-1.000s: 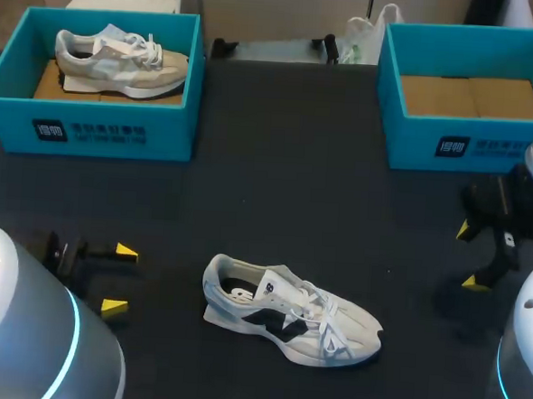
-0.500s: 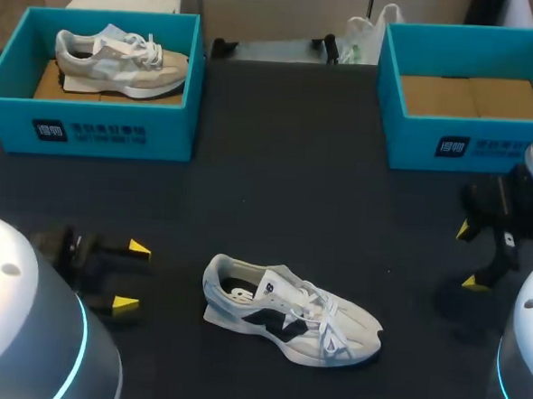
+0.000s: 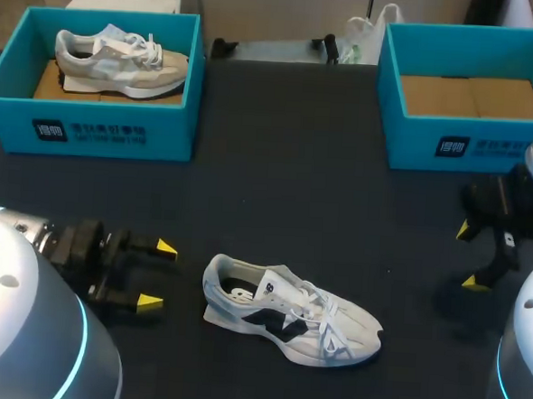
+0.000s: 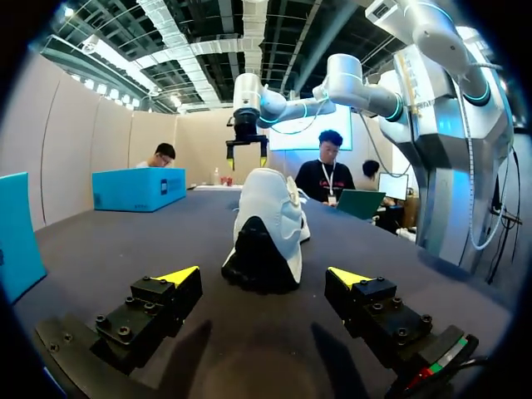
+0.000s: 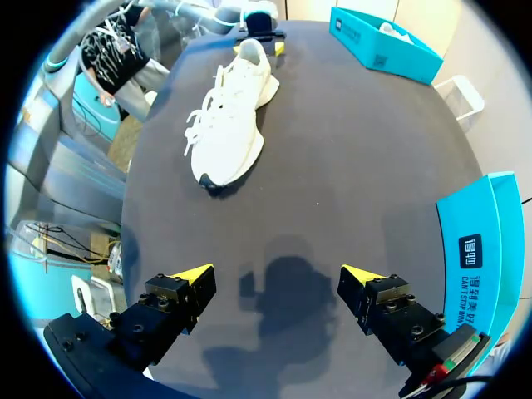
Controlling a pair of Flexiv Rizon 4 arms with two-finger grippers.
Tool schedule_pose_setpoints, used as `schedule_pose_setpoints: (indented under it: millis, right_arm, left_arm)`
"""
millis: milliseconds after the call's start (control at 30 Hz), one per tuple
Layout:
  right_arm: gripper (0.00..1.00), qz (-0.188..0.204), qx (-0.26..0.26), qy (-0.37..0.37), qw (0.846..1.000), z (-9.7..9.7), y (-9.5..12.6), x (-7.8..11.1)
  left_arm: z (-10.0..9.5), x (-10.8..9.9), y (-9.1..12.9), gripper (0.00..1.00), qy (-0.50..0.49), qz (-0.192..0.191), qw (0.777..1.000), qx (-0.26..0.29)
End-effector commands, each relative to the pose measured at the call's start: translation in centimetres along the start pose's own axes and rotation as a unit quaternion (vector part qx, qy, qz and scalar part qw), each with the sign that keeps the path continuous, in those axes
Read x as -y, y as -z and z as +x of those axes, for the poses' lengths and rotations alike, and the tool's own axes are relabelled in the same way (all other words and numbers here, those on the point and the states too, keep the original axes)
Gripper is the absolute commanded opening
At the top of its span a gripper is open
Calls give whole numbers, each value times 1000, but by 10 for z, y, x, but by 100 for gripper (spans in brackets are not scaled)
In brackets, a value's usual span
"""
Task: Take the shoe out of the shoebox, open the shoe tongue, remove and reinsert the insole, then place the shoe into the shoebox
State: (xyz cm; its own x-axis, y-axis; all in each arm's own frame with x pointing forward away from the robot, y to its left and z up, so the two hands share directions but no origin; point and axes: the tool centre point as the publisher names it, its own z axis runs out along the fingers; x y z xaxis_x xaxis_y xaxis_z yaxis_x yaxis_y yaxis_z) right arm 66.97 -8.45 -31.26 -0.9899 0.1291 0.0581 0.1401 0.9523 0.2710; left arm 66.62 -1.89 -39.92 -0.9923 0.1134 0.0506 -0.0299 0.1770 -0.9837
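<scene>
The shoe [image 3: 291,314] is sitting out on the dark table [image 3: 277,182], near the middle of the near side. It's resting on its sole, with the heel pointing left and the toe pointing right. It's white with a black patch on the side, and the laces are lying loose over the tongue.

Starting at the far left corner, a teal shoebox [image 3: 90,133] is holding a second shoe [image 3: 121,62]. That one is beige and grey and is lying on the brown cardboard floor with its toe to the right.

Nearer on the left, the left gripper [image 3: 158,275] is hanging low over the table just left of the white shoe's heel. Its fingers are spread wide and pointing at the heel, with nothing between them. From the left wrist view the heel is standing straight ahead of the gripper, lined up with the gap between the two yellow tips. It's clear of both tips and not touching either.

At the far right corner there's another teal shoebox [image 3: 460,146] with its brown cardboard floor showing.

Just near of that box, at the table's right edge, the right gripper [image 3: 467,257] is hovering over bare tabletop. Its fingers are spread apart too and holding nothing, and its shadow is falling on the table under it. It's well apart from the white shoe, which in the right wrist view is lying far ahead of the gripper, toe end closest.
</scene>
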Motion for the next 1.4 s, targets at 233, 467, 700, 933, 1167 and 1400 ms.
schedule_pose_setpoints:
  millis: [233,467,700,933,1167,1400]
  right_arm:
    - [100,2,1,-1,1000,1,-1,0]
    - [100,2,1,-1,1000,1,-1,0]
    - [100,2,1,-1,1000,1,-1,0]
    - [100,2,1,-1,1000,1,-1,0]
    - [100,2,1,-1,1000,1,-1,0]
    - [100,2,1,-1,1000,1,-1,0]
  left_arm:
    - [-8,-2,-21,100,0,6,999,-35]
    - [-18,1,-38,100,-4,-4,998,-55]
    - [-22,0,-52,100,1,-7,997,-75]
    - [-20,-1,-65,100,0,-9,995,-99]
    - [-15,-4,-77,100,4,-9,993,-118]
    - [-6,-4,-90,100,-2,-10,991,-132]
